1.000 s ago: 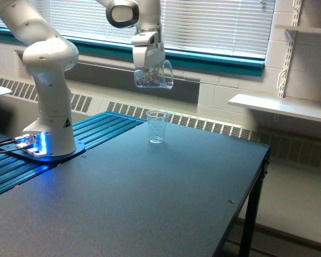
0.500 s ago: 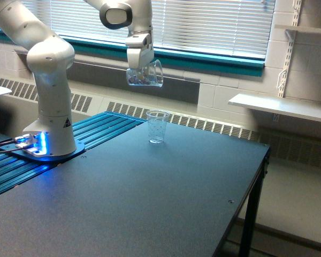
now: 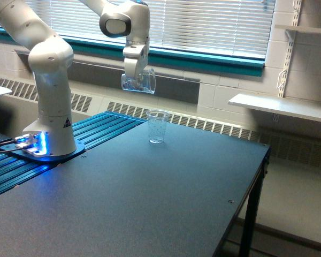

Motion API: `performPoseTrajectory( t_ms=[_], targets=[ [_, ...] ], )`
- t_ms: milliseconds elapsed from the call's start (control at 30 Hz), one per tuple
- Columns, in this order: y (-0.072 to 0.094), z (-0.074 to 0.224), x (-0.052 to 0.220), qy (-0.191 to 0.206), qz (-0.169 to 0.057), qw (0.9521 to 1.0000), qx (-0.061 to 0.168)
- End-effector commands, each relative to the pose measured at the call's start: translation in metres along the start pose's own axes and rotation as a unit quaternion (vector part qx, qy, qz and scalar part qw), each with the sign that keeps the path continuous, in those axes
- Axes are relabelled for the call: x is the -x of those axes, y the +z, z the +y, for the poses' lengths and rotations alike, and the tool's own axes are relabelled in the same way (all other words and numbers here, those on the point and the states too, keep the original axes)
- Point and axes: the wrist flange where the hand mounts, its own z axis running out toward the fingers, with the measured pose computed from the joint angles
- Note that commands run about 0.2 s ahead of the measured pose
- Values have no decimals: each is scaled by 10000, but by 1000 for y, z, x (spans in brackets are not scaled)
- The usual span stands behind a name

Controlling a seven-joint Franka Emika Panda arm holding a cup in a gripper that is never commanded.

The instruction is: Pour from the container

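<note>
- Window blinds (image 3: 203,24) fill the back wall above a teal sill (image 3: 214,58), and we see slotted heater grilles (image 3: 203,126) running along the wall below, all behind the small cup we use as our landmark.
- We see a dark table (image 3: 150,198) that takes up most of the lower picture; the small cup stands on its far part, and 1 table leg (image 3: 250,222) shows well to the exterior view's right of the cup.
- We see 1 white robot arm (image 3: 51,80) rising from a base (image 3: 43,147) with blue lights, well to the exterior view's left of the small cup, set on a ribbed blue panel (image 3: 101,128).
- We note a white wall shelf (image 3: 281,107) well to the exterior view's right of the small cup, at about its height in the picture.
- We see the gripper (image 3: 135,72) hanging above the small cup and a little toward the exterior view's left, its jaws closed on the container.
- We find the container (image 3: 138,83), clear with no handle, held in the air, higher than the small cup and clear of it; its contents are too blurred to tell.
- We see the small cup (image 3: 157,126), clear and speckled, standing upright.
</note>
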Motion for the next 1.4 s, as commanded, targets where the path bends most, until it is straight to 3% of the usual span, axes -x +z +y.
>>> performPoseTrajectory(
  t_ms=[33, 200, 467, 733, 1400],
  targets=[
    [14, 0, -3, -71, 31, 9999, 100],
    [30, 1, -3, -110, -150, 9997, 167],
    [47, 1, -8, -2, -186, 9993, 332],
    [48, -6, -13, 87, -194, 9990, 383],
    [61, -26, -3, 45, -533, 9971, 547]
  ],
)
